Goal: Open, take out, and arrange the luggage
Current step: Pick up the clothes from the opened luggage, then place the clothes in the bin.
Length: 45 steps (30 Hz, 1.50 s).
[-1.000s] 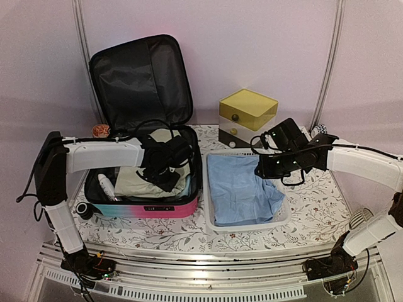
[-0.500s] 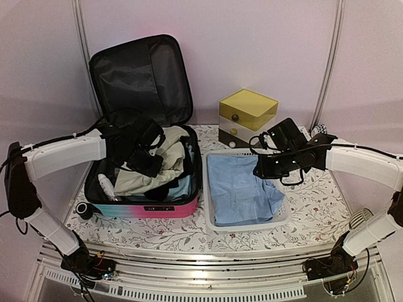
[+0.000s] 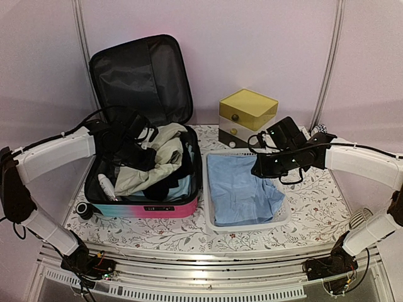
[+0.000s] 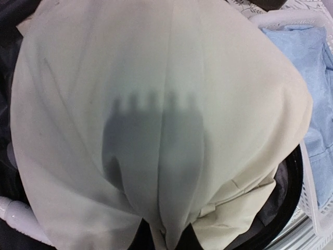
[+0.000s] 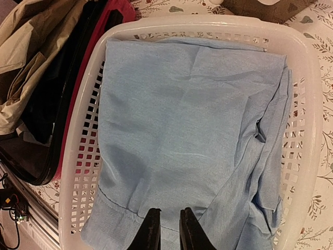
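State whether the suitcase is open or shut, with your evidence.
Open: the lid of the luggage stands raised, black lining exposed, with a beige garment inside.

Left end effector now clamped on beige garment, swung back-left across suitcase; cloth hauled up, bunched high above rim.

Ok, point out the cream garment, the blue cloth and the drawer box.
cream garment (image 3: 167,148), top view, raised fold
blue cloth (image 5: 177,120), right wrist view, flat middle
drawer box (image 3: 247,107), top view, yellow lid
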Each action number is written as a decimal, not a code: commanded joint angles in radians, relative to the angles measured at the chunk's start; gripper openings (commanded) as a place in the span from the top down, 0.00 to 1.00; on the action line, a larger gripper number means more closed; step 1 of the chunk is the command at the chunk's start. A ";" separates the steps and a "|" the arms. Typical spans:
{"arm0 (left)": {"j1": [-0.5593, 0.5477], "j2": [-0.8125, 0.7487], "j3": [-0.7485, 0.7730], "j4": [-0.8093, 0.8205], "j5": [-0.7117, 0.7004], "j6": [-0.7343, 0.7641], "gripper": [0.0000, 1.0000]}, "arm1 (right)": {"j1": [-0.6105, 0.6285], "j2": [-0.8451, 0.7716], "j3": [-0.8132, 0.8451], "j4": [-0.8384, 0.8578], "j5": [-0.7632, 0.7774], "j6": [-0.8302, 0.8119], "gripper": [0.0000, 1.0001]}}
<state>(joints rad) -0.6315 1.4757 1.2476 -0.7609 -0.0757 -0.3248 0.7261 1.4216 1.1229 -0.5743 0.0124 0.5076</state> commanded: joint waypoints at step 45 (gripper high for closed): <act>-0.212 -0.013 -0.016 0.289 0.491 -0.075 1.00 | 0.166 0.202 -0.080 0.966 -0.279 0.814 0.01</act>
<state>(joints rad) -0.7967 1.4700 1.2148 -0.5842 0.3134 -0.3843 0.8837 1.6100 1.0409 0.2642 -0.2527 1.2579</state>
